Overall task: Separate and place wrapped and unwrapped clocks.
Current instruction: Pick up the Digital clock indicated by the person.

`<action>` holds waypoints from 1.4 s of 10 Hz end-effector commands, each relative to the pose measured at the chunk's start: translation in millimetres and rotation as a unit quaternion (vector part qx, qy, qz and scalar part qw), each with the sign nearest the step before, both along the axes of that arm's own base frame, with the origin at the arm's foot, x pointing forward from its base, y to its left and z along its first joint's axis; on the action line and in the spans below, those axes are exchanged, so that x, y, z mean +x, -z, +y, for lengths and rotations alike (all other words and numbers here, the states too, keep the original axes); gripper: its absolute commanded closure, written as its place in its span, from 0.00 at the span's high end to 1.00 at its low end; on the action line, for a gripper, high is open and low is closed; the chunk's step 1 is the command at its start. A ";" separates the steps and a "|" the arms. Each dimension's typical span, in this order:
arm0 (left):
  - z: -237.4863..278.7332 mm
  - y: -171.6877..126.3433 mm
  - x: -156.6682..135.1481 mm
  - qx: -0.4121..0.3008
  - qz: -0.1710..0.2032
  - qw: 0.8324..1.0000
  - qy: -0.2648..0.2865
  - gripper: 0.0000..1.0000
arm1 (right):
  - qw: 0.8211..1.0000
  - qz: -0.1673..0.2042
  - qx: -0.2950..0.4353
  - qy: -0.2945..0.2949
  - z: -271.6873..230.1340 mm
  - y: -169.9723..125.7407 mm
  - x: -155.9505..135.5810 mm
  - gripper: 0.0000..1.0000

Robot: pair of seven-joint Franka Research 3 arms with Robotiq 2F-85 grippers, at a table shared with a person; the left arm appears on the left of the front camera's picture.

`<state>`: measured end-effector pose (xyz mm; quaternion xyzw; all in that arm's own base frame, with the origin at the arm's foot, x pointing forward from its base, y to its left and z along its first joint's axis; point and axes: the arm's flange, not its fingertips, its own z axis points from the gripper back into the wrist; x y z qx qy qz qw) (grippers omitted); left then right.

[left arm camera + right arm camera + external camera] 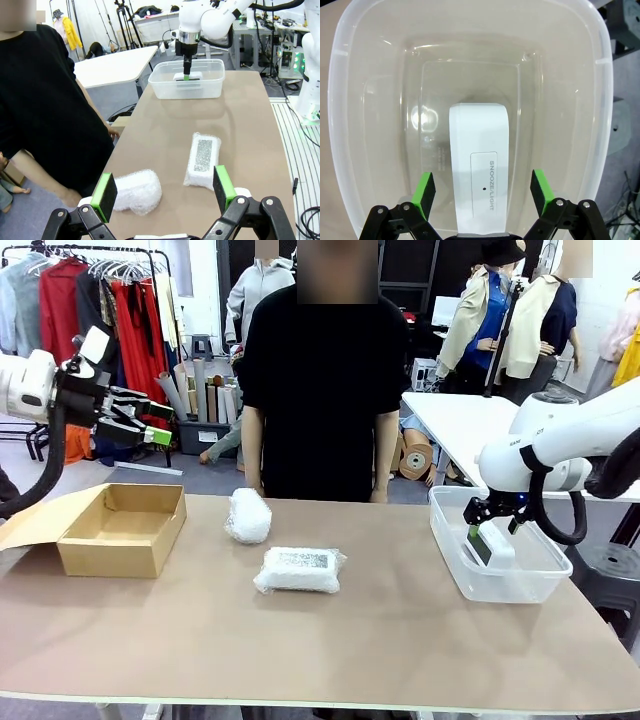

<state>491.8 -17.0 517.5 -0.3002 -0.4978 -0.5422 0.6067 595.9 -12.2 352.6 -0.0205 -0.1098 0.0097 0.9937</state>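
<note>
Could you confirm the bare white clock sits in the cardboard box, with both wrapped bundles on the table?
Not quite: the bare white clock sits in the clear plastic tub, as the right wrist view shows; the rest holds.

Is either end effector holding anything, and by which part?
Nothing: the right end effector stands open around the bare white rectangular clock; left end effector open, empty.

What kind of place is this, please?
Probably a robot test room inside a clothing workshop: a rack of hanging clothes and rolls of material stand behind the table, and tripods stand farther off.
</note>
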 end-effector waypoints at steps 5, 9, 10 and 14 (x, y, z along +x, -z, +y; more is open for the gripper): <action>-1.0 -1.3 -1.2 0.002 -0.003 1.000 -0.004 1.00 | 1.000 -0.001 -0.001 -0.001 0.0 0.1 -0.2 1.00; -1.0 -1.3 -1.2 0.002 -0.003 1.000 -0.004 1.00 | 0.999 -0.009 0.028 -0.038 4.1 -16.5 -8.7 1.00; -1.0 -1.3 -1.2 0.002 -0.003 1.000 -0.004 1.00 | 0.997 0.001 0.033 -0.071 2.2 -42.9 -12.3 1.00; -1.0 -1.3 -1.2 0.002 -0.003 1.000 -0.004 1.00 | 0.975 -0.035 0.118 -0.183 -6.2 -135.7 -20.2 1.00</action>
